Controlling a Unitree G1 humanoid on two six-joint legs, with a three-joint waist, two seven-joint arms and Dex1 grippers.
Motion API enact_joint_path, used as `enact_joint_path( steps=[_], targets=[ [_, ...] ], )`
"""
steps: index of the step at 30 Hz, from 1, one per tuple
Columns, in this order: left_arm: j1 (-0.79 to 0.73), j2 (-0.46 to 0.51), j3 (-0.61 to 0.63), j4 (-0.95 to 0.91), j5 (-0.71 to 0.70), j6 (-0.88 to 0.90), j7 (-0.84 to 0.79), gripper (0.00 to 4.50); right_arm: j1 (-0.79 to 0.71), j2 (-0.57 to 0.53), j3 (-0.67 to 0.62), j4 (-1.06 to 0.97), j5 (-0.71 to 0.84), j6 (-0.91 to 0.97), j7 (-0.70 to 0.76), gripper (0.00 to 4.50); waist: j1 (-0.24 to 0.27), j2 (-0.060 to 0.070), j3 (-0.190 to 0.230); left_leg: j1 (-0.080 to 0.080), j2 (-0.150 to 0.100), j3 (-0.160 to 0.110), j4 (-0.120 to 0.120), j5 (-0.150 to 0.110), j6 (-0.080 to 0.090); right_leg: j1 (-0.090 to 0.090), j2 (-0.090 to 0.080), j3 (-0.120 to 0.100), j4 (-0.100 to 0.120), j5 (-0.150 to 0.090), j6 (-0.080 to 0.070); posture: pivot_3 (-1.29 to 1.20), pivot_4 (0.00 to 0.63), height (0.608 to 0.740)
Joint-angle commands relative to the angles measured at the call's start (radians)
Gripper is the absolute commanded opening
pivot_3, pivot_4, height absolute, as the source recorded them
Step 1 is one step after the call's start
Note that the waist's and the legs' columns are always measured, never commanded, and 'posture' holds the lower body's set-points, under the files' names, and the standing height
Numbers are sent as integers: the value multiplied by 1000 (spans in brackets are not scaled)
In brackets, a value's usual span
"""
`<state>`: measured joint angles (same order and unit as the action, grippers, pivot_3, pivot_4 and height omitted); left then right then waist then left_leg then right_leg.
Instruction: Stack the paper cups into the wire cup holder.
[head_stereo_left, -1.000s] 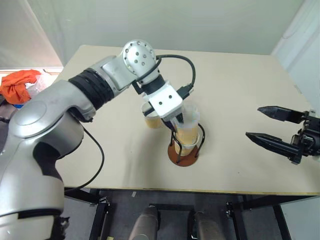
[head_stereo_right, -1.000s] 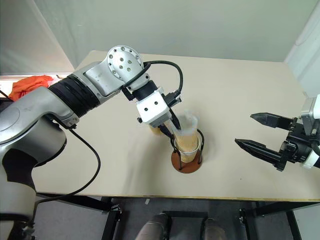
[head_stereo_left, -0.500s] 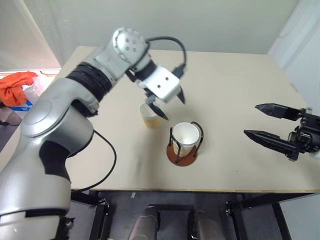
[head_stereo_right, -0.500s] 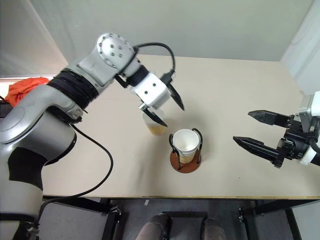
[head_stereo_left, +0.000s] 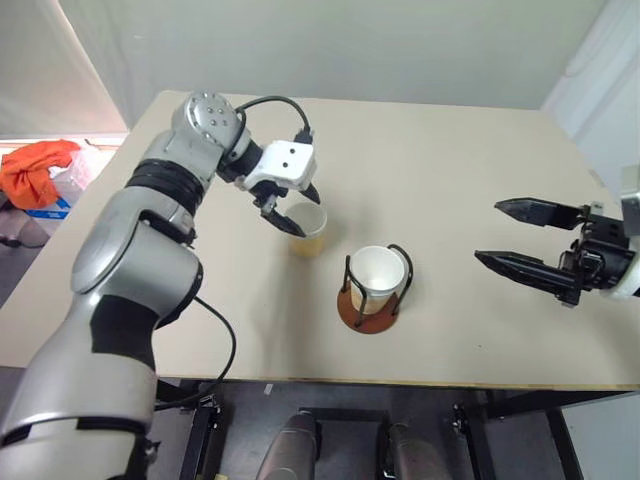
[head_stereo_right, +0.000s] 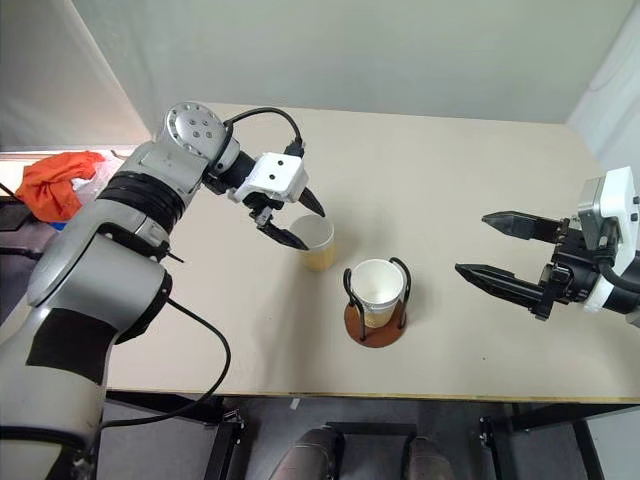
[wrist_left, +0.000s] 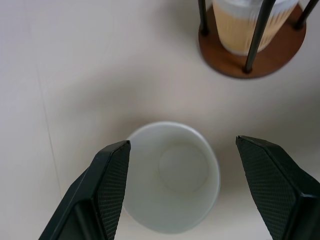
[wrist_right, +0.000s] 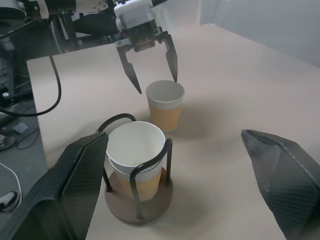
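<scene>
Left eye view: nearest the front edge of the table (head_stereo_left: 470, 370), about midway along it, the holder (head_stereo_left: 369, 305) is seen standing upright on its round reddish-brown base, with cups (head_stereo_left: 378, 275) nested inside its two dark wire loops; in the right wrist view two stacked rims can be made out there. Level with the holder, over the table's right edge, the right tool (head_stereo_left: 512, 236) is held roughly level above the surface, its two black fingers spread wide and nothing between them, well apart from the holder.

Just behind the holder and slightly toward the left edge, a single cup (head_stereo_left: 307, 229) is seen standing upright on the table, mouth up, near the holder but not touching it. The left tool (head_stereo_left: 290, 213) is poised directly over this cup, pointed steeply down, its fingers spread wider than the rim, one on each side. In the left wrist view the white inside of the cup (wrist_left: 172, 182) is seen between the two finger pads (wrist_left: 112, 185), and no contact with the rim can be made out; nothing is gripped.

Beyond the table's far left corner, an orange cloth (head_stereo_left: 35, 168) is seen lying off the table.
</scene>
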<state>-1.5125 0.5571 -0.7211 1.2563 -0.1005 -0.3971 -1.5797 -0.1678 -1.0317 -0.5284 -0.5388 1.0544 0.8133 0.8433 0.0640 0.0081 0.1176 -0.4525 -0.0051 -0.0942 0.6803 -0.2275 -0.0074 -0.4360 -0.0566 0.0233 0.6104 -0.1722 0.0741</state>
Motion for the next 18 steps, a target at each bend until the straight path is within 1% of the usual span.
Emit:
enact_joint_path(
  steps=[1,7,10,11,12,18],
  targets=[
    [12,-9,43,12,75,-2,-35,3690,6,-10,-27,-22,-3,-9,-3,4500,-2,0,0,0,0,1,0,0,1,0,0,1,0,0,1,0,150,740],
    [44,-23,78,23,188,-22,-33,3690,27,-12,-52,-38,9,2,-20,4500,-2,0,0,0,-1,3,1,-1,4,0,0,5,0,-1,4,0,150,740],
    [56,-28,87,31,258,-39,17,3690,32,-13,-59,-47,16,6,-28,4500,-2,0,0,1,-1,3,2,-2,5,0,0,6,0,-1,4,0,150,740],
    [57,-30,98,32,267,-40,16,3331,33,-14,-61,-49,18,8,-30,4500,-3,0,0,1,-1,3,2,-2,5,0,0,6,0,-1,4,0,150,740],
    [55,-34,115,34,270,-36,9,3144,34,-15,-63,-49,19,9,-32,4500,-3,0,0,1,-1,4,2,-2,6,0,0,6,0,-1,4,0,150,740],
    [55,-41,165,40,331,-33,23,1006,32,-18,-66,-49,19,16,-37,4500,-3,0,0,1,-1,5,2,-3,7,-1,0,6,0,-1,4,0,150,740]
  ],
)
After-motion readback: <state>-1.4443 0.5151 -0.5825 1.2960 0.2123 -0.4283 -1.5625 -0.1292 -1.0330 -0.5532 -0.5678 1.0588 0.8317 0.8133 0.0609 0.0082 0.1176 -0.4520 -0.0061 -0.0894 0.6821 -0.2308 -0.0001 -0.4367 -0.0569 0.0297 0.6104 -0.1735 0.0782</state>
